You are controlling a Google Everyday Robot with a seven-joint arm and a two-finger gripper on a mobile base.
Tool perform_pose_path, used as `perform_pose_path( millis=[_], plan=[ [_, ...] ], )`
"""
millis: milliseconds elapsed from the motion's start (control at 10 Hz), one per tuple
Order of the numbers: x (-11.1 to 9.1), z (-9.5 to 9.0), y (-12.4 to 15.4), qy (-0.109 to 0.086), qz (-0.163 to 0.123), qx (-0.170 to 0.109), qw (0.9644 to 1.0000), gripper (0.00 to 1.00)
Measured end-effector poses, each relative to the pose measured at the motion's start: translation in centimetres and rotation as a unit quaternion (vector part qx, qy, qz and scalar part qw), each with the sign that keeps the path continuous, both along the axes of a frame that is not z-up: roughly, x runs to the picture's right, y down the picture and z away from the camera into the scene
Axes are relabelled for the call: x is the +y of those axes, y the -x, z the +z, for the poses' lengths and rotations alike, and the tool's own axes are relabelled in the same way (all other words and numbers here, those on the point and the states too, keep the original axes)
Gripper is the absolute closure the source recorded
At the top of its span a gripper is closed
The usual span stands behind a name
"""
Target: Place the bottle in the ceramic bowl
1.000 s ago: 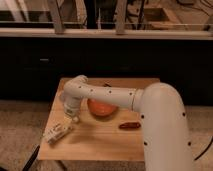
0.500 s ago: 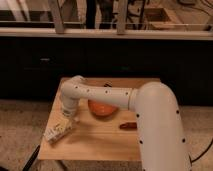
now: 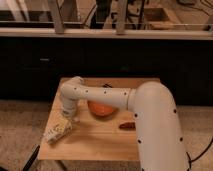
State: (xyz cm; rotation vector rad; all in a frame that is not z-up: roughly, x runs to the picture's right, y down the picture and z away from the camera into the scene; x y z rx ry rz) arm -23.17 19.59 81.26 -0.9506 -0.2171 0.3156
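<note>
The bottle point(image 3: 55, 133), white with a pale yellowish label, lies on its side near the front left corner of the wooden table point(image 3: 100, 144). My gripper point(image 3: 67, 120) hangs from the bent white arm just above and to the right of the bottle, open and close to its upper end. The bottle rests on the table. The orange-red ceramic bowl point(image 3: 101, 108) sits mid-table to the right of the gripper, its back half hidden by my forearm.
A small dark red elongated object point(image 3: 127, 125) lies right of the bowl. My large white arm point(image 3: 155, 125) covers the table's right side. A dark counter front point(image 3: 100, 60) stands behind the table. The left edge of the table is very near the bottle.
The arm has hardly moved. The bottle and bowl have not moved.
</note>
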Motion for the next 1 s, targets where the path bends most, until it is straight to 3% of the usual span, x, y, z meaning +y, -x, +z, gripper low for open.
perform_pose_path(
  millis=[1000],
  plan=[
    [0.99, 0.58, 0.46, 0.004, 0.002, 0.007, 1.0, 0.2]
  ],
)
